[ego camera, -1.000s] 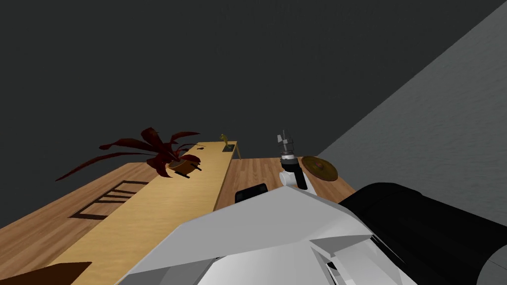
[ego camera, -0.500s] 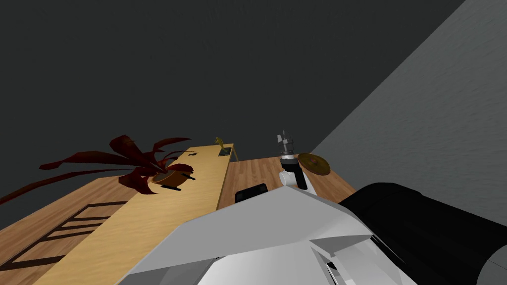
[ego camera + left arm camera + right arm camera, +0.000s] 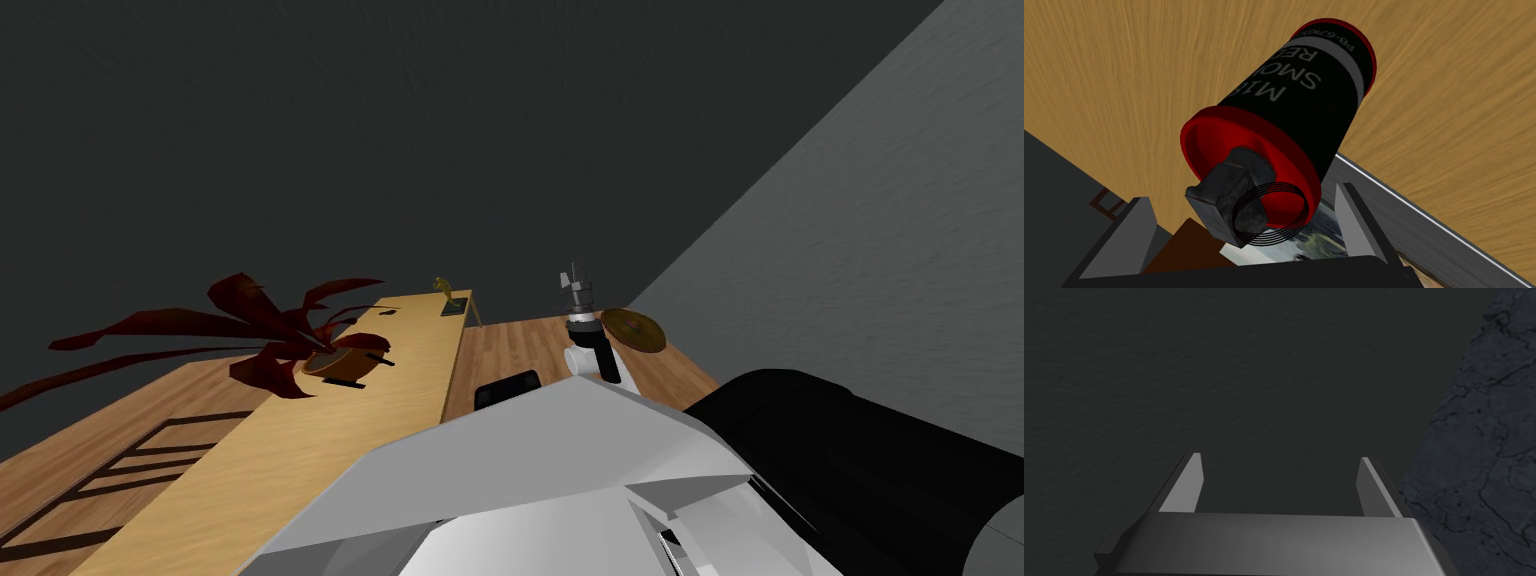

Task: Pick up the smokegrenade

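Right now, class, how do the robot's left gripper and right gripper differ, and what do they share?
The left gripper has the black-and-red smoke grenade between its fingers, unpressed; the right gripper has nothing between its fingers. The left gripper points at a wooden surface; the right gripper points at no object. Shared: both stand open, with two thin grey fingers.

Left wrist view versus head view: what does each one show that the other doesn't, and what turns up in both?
Left wrist view: a black smoke grenade with red ends, lying between the open left fingers.
Head view: a red-leaved potted plant, a small yellow figurine and a round brass-coloured disc on the floor.
Both: tan wood, seemingly the top of the long table.
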Available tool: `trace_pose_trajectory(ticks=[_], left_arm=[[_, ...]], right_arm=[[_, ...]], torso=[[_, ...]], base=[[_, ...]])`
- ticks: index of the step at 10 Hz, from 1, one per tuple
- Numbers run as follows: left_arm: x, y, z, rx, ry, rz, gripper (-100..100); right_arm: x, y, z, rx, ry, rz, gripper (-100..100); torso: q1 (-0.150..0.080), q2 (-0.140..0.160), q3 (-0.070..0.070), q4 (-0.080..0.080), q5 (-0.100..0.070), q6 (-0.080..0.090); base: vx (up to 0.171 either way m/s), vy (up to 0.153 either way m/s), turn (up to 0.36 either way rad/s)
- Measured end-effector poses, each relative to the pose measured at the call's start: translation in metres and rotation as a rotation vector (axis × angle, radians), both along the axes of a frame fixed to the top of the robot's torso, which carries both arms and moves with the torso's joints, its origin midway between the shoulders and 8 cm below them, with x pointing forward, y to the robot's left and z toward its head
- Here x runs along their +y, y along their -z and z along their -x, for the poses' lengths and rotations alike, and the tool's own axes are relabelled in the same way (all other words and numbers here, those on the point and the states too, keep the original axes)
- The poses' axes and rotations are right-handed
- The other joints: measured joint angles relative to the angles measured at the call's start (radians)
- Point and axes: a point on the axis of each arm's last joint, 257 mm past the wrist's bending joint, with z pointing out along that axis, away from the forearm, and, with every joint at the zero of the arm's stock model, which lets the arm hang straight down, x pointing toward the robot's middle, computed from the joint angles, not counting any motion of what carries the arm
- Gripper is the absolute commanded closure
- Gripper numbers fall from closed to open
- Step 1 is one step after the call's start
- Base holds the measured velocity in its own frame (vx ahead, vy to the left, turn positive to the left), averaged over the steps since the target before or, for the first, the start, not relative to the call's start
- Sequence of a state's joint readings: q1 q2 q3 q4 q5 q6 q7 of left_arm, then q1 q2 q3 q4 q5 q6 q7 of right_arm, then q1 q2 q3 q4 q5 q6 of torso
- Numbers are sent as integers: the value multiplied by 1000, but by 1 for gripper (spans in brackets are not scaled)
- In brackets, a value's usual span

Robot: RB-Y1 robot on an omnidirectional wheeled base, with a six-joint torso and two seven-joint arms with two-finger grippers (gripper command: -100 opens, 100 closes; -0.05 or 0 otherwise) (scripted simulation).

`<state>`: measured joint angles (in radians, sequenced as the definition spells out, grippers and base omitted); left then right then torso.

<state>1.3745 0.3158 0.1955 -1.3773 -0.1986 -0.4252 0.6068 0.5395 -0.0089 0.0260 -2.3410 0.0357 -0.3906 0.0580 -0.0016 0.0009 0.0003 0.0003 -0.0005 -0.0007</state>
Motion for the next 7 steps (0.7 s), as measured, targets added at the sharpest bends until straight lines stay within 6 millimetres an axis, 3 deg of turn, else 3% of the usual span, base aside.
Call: trace_pose_trajectory(ticks=[1, 5, 6, 7], left_arm=[[0, 1, 0, 1, 0, 0, 100], [0, 1, 0, 2, 0, 0, 100], [0, 1, 0, 2, 0, 0, 0], [0, 1, 0, 2, 0, 0, 100]], right_arm=[[0, 0, 0, 0, 0, 0, 0], [0, 0, 0, 0, 0, 0, 0], [0, 0, 0, 0, 0, 0, 0], [0, 0, 0, 0, 0, 0, 0]], torso=[[-2, 0, 0, 0, 0, 0], [-4, 0, 0, 0, -2, 0], [-4, 0, 0, 0, -2, 0], [-4, 0, 0, 0, -2, 0]], base=[[0, 0, 0], [0, 0, 0], [0, 0, 0], [3, -28, 19]])
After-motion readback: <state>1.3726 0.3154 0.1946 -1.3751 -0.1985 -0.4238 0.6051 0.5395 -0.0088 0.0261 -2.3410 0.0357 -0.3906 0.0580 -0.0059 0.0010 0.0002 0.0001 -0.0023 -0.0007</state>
